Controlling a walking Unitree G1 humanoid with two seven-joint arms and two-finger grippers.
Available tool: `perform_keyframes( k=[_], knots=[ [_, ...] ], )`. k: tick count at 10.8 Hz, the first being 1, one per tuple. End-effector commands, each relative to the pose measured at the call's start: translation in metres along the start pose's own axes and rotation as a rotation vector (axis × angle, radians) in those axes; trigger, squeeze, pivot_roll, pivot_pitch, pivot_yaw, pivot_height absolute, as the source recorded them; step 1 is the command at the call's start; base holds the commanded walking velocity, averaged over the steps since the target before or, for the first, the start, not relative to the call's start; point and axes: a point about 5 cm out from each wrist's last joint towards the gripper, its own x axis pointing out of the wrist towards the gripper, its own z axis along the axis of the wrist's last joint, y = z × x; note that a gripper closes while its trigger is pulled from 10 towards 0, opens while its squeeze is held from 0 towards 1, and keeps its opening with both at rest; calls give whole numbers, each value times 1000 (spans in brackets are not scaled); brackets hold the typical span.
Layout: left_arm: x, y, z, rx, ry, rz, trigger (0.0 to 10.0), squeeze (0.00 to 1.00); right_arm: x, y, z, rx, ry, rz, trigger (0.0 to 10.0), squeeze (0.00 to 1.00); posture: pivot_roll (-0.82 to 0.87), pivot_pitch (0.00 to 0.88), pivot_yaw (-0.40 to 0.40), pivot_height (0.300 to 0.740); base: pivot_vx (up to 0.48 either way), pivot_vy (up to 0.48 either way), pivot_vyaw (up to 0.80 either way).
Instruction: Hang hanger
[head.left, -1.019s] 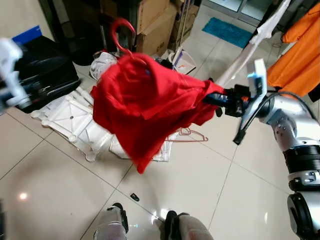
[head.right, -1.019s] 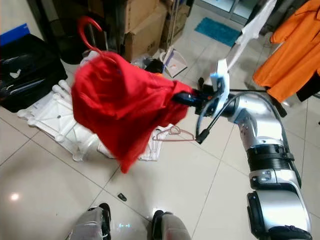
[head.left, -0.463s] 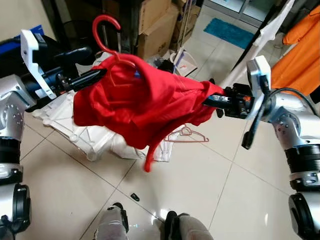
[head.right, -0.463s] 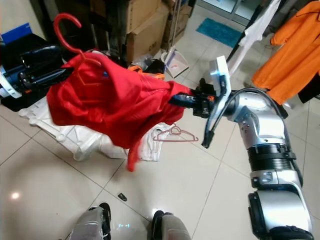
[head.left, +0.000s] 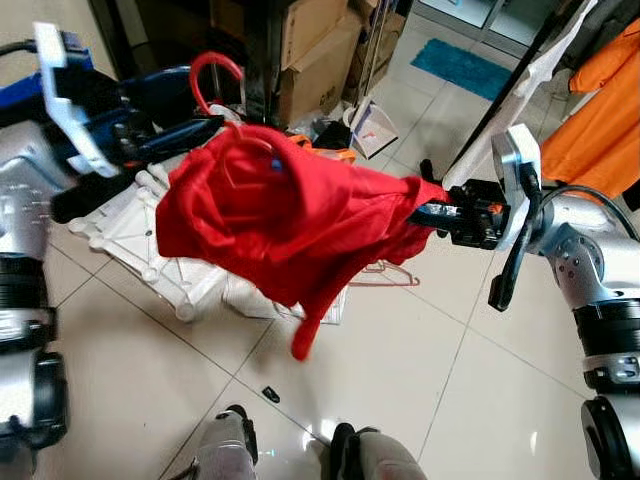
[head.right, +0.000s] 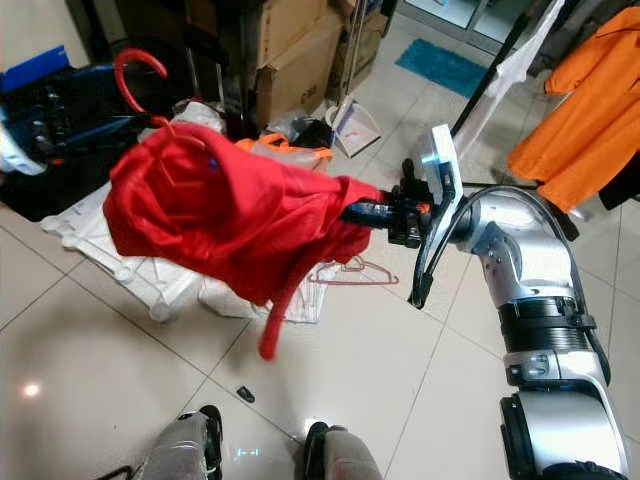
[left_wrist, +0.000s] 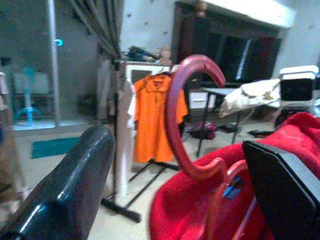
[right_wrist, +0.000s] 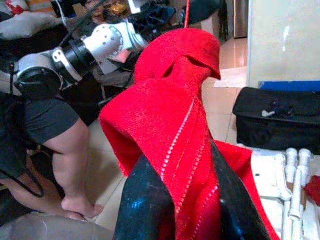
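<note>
Left wrist view: with the left gripper (left_wrist: 175, 190) spread around the hanger (left_wrist: 192, 120) and the right gripper (right_wrist: 185, 210) pinching only the red shirt (head.left: 290, 220), the shirt could be pulled off.

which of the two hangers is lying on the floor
The thin pink hanger lies flat on the tiles, bare, below the right gripper. The red hanger is held up in the air, carrying the red shirt.

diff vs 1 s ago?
The left hand has come in from the robot's left and now straddles the neck of the red hanger, fingers open. The red shirt hangs lower. The right hand stays clamped on the shirt's edge.
</note>
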Motion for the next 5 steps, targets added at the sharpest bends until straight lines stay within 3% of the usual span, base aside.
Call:
perform_keyframes(
  k=[1,4,5],
  knots=[
    [7,-3,5,5,-13,-44,10000,0,0,4,5,-17,-22,26,0,0,-19,177,-119,740,0,0,0],
    [25,-13,-13,-91,-38,-111,10000,0,7,8,6,-9,-37,52,0,0,-27,188,-120,740,0,0,0],
    [28,-14,-11,-101,-54,-118,4980,0,8,9,7,-9,-39,59,0,0,-31,194,-121,740,0,0,0]
  ],
)
